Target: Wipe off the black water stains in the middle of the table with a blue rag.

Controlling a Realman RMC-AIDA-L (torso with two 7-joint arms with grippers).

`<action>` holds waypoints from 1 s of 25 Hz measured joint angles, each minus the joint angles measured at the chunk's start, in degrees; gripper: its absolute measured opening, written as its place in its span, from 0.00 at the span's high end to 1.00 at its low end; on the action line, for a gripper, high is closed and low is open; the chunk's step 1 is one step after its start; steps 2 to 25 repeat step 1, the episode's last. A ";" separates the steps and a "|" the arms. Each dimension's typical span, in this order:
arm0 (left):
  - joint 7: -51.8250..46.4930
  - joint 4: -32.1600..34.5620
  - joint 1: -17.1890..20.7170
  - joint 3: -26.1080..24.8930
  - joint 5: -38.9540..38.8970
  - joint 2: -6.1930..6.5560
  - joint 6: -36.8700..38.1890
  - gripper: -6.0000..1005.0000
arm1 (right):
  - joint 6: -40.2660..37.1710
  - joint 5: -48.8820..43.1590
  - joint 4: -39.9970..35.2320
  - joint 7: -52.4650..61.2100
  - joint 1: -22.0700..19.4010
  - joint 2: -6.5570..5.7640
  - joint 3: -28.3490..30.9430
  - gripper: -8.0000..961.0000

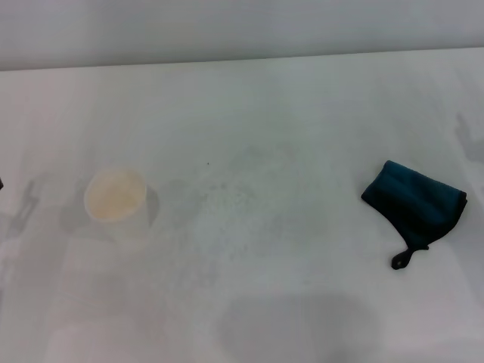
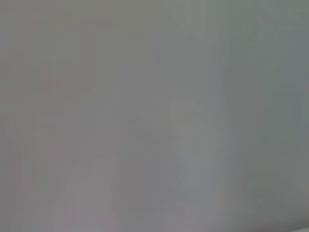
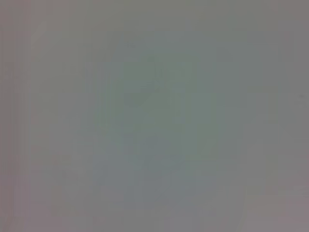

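The blue rag point(image 1: 414, 203) lies crumpled and folded on the right side of the white table point(image 1: 287, 113) in the head view, with its black loop point(image 1: 401, 259) pointing toward the front edge. No dark liquid blob shows in the middle of the table; only faint grey smudges point(image 1: 227, 200) and one tiny speck are there. Neither gripper shows in the head view. Both wrist views show only a plain grey surface.
A small translucent cup point(image 1: 115, 194) with a pale yellowish inside stands on the left side of the table. The table's far edge runs along the top of the head view. Faint shadows fall at the left and right edges.
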 joint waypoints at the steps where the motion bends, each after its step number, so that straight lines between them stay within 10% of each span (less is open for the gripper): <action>1: 0.00 0.02 0.03 0.01 0.00 -0.02 0.00 0.13 | -0.02 0.00 0.02 -0.02 -0.02 0.00 0.01 0.38; 25: 0.00 0.02 0.03 0.01 0.00 -0.02 0.00 0.13 | -0.02 0.00 0.02 -0.02 -0.02 0.00 0.01 0.38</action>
